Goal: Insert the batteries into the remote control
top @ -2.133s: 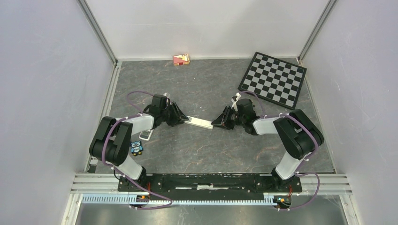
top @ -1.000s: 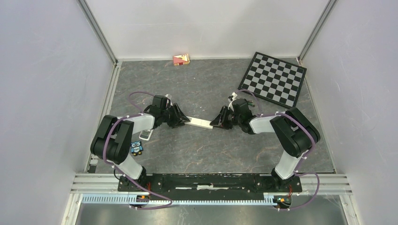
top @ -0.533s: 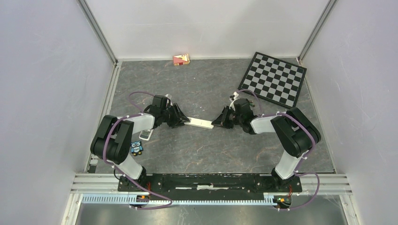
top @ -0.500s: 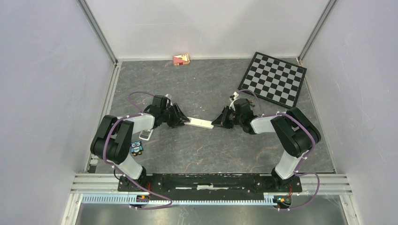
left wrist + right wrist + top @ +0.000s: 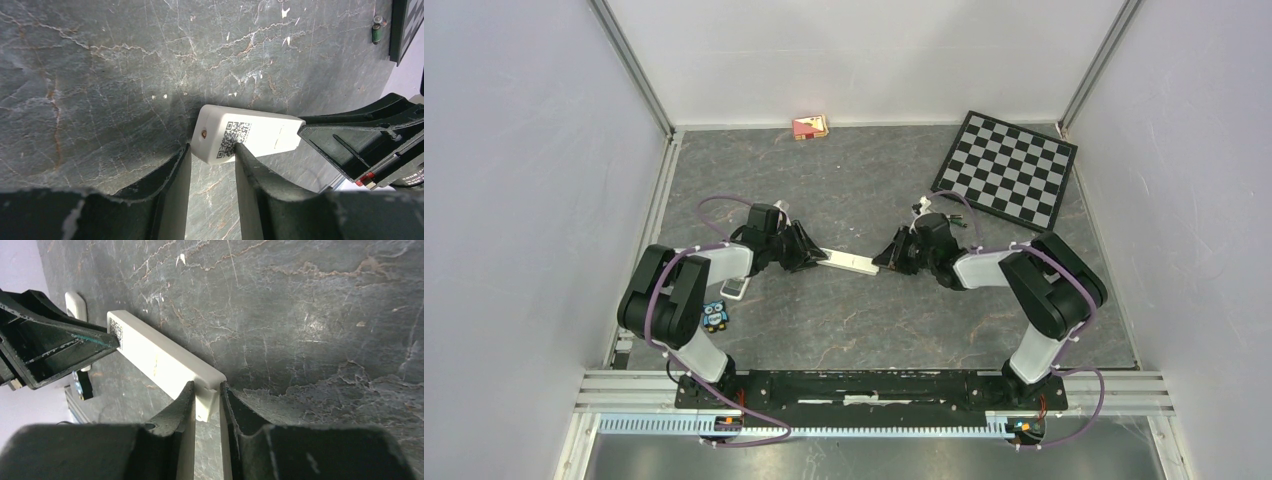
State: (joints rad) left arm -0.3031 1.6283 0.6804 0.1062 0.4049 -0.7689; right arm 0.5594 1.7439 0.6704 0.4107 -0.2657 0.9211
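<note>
1. Two sets of jaws share one load. The remote control (image 5: 848,263) bridges the gap between them on the open worktop (image 5: 844,330), well apart from the checkerboard (image 5: 1006,168) and on its arm-base side.
2. The left jaws pinch the end farther from the checkerboard, the one with the printed square code. In the left wrist view one finger (image 5: 250,175) presses the coded face and the other hugs the corner.
3. The right jaws are pressed close onto the end nearer the checkerboard, nipping it across its thin dimension.
4. I cannot tell whether the remote control rests on the worktop or hangs just above it.
5. Two batteries show, small cylinders lying just beside the checkerboard's edge. They are well apart from the remote control and neither arm holds them. I can make out no third.
6. No open compartment is visible, so the loading itself seems not yet begun; freeing the cover looks like the step in hand.
7. The remote control looks stiff, light and smooth-shelled, so it could slip or twist under an end grip. Holding it across the flat faces near one end, clear of the cover, seems safest.
8. Each battery is hard, round and tiny and will likely roll if nudged. It should be taken across the middle of its barrel.
</note>
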